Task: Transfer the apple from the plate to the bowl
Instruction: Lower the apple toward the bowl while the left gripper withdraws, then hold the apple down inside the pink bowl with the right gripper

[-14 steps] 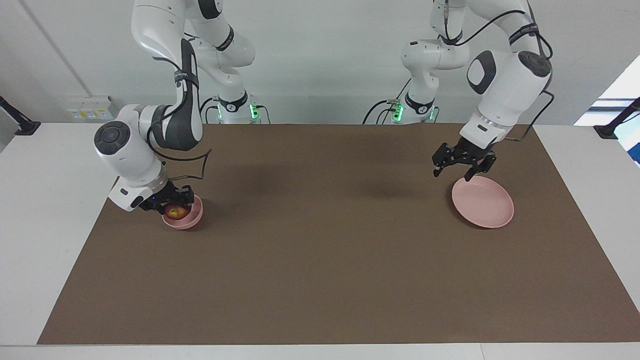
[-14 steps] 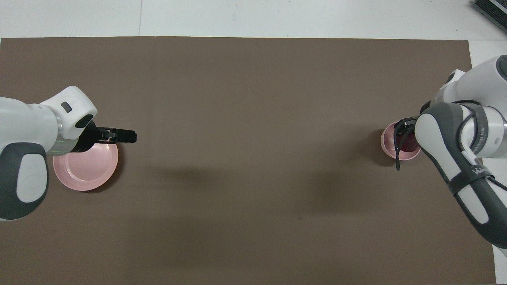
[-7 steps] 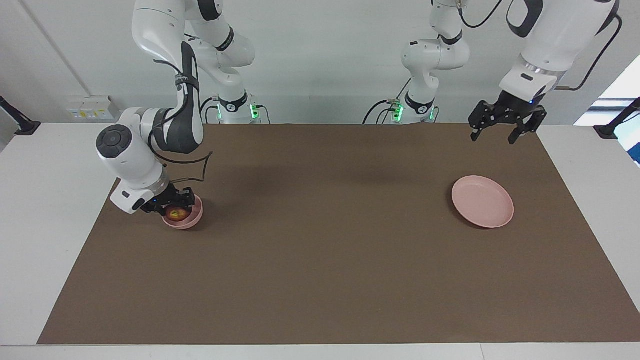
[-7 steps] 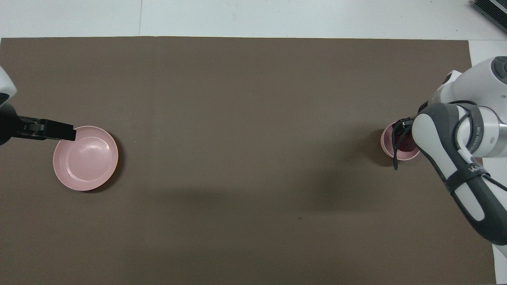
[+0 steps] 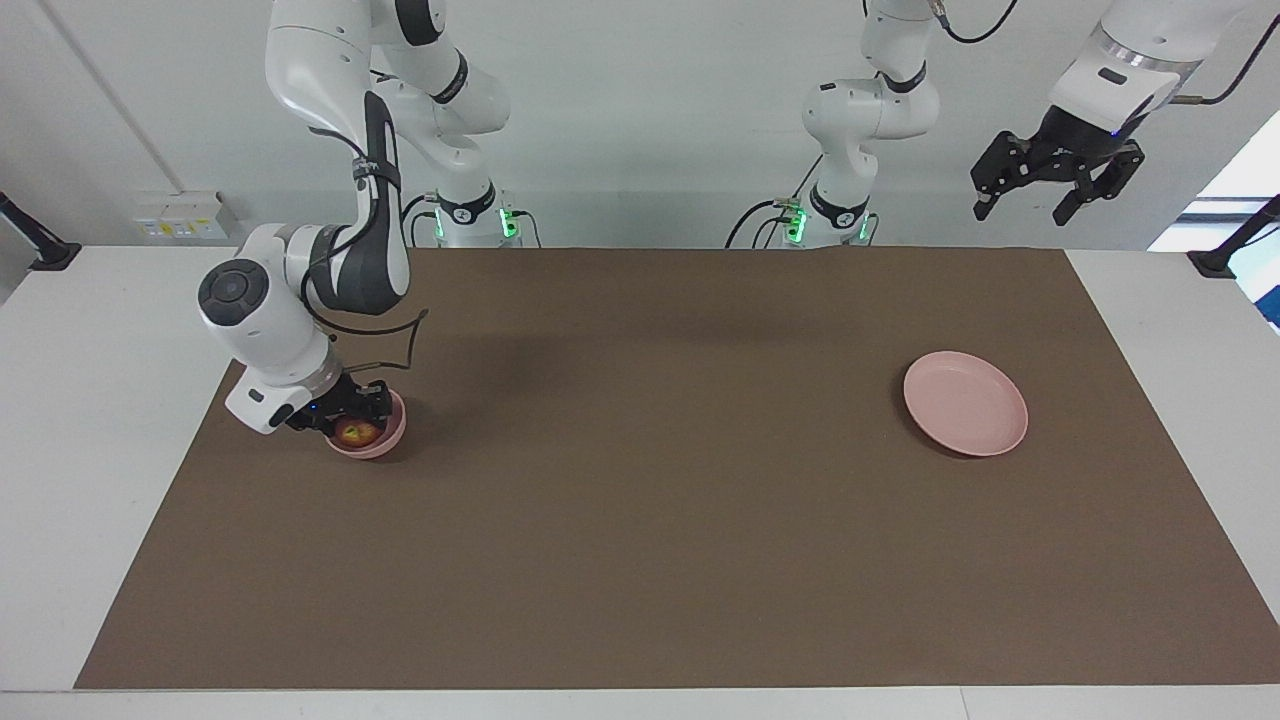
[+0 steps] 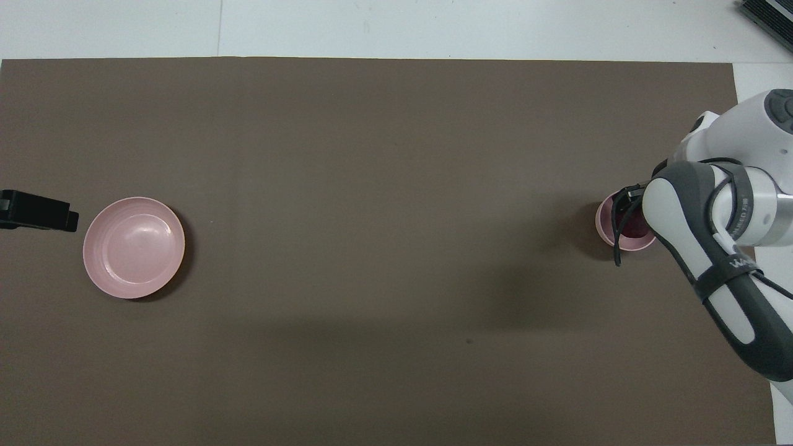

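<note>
The dark red apple [image 5: 357, 432] with yellowish patches sits low inside the small deep pink bowl [image 5: 392, 432] at the right arm's end of the table. My right gripper [image 5: 345, 415] reaches down into the bowl, and its fingers are closed around the apple. In the overhead view the right arm covers most of the bowl [image 6: 604, 223], and only a sliver of the apple [image 6: 630, 229] shows. The flat pink plate [image 5: 965, 402] lies bare at the left arm's end and also shows in the overhead view [image 6: 134, 246]. My left gripper [image 5: 1022, 210] is open and empty, high above the table.
A brown mat [image 5: 640, 480] covers the table, with white table margins [image 5: 80, 400] at both ends. The right arm's black cable [image 5: 400, 340] loops just above the bowl. The left gripper's tip [image 6: 38, 212] shows at the overhead view's edge beside the plate.
My left gripper has risen from a lower height near the plate to high above the table. My right gripper has sunk slightly into the bowl with the apple.
</note>
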